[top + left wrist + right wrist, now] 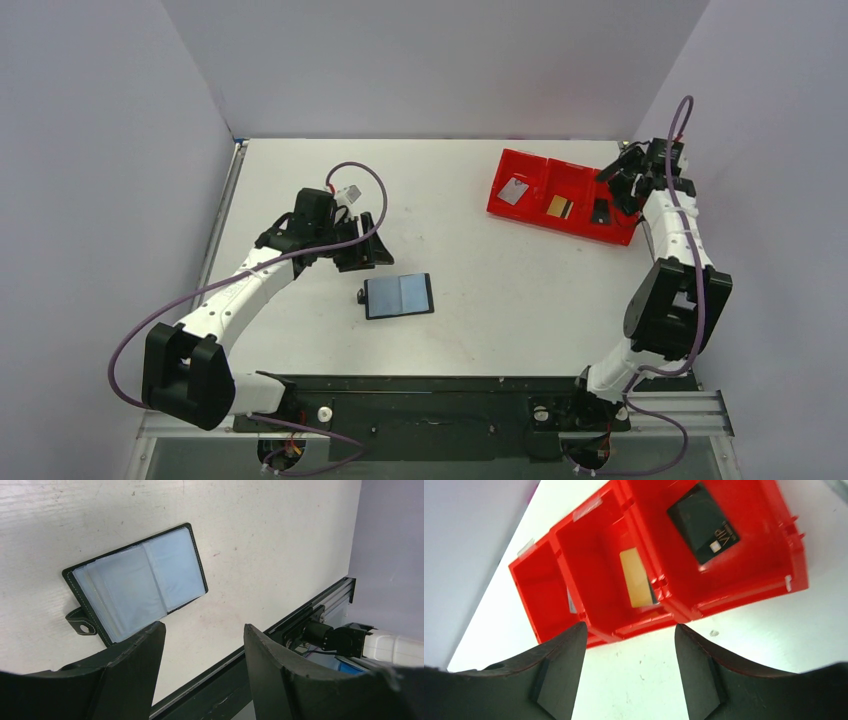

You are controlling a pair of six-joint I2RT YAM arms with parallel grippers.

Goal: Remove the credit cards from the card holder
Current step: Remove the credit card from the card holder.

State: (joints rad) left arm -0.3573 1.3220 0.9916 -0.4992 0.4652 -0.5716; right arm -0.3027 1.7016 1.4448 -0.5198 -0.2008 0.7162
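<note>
The card holder (398, 296) lies open and flat on the white table, its clear sleeves facing up; the left wrist view shows it as card holder (137, 587) with a snap tab at its left edge. My left gripper (365, 252) hovers just beyond its far left corner, open and empty (202, 627). A silver card (514, 191), a gold card (560, 207) and a black card (601, 211) each lie in their own compartment of the red tray (525, 217). My right gripper (615, 185) is at the tray's right end, open and empty (629, 626), with the black card (704, 522) and gold card (636, 577) ahead of it.
The red tray wall (734, 587) stands just ahead of the right fingertips. Grey walls close in the table on three sides. A black and aluminium rail (430, 410) runs along the near edge, also seen as the rail (280, 630) in the left wrist view.
</note>
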